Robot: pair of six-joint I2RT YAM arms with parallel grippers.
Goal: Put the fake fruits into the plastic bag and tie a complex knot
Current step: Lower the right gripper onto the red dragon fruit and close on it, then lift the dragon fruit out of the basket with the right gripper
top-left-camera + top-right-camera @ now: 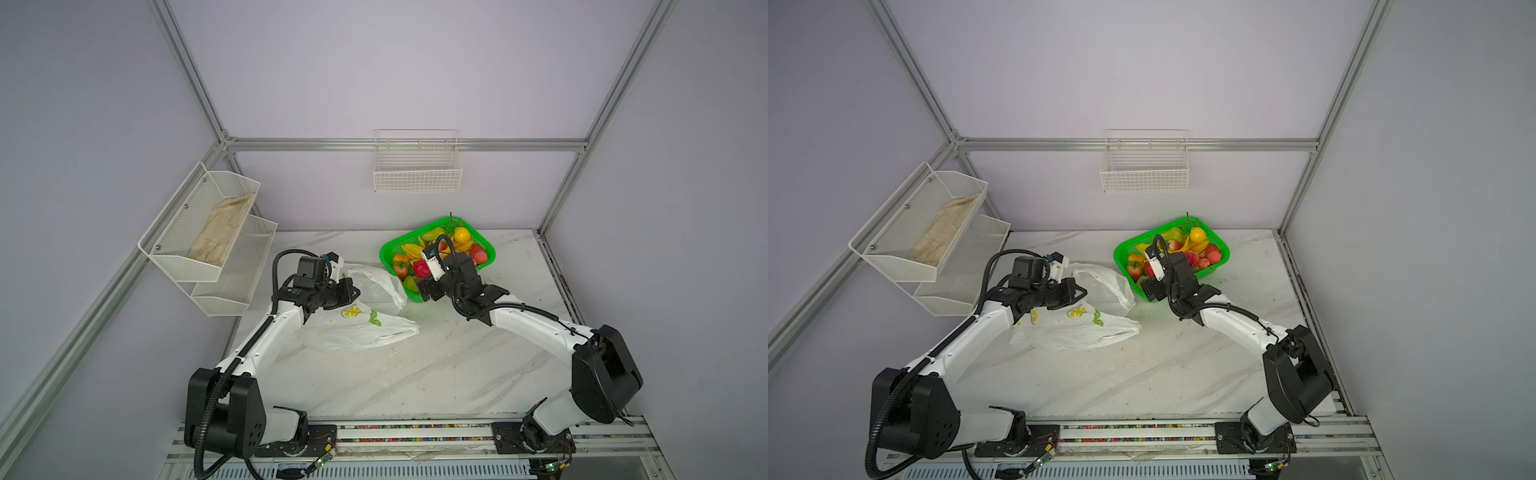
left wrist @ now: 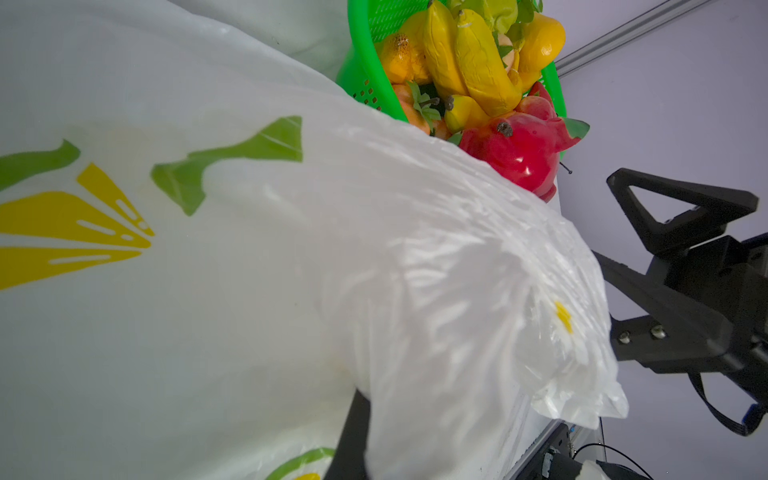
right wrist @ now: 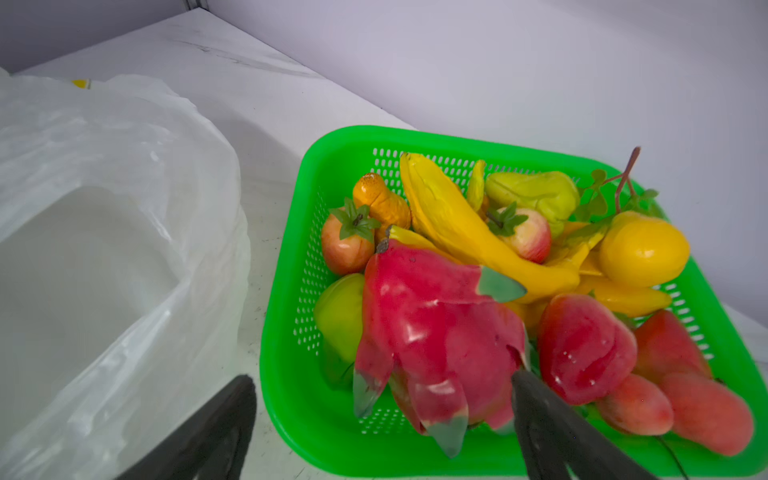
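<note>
The white plastic bag (image 1: 365,328) with lemon prints lies left of centre on the table, its mouth raised. My left gripper (image 1: 348,291) is shut on the bag's rim; in the left wrist view one dark finger (image 2: 353,436) shows under the film (image 2: 291,270). The fake fruits fill a green basket (image 1: 490,249). A pink dragon fruit (image 3: 432,332) lies at its near corner. My right gripper (image 3: 382,415) is open above and just short of it. One finger (image 3: 548,424) is above the basket's near edge. The other finger (image 3: 216,428) hangs outside over the table, near the bag (image 3: 104,249).
A two-tier wire rack (image 1: 166,253) on the left wall holds a beige cloth (image 1: 222,232). A white wire basket (image 1: 417,166) hangs on the back wall. Bare marble table (image 1: 415,374) stretches toward the front rail (image 1: 415,432).
</note>
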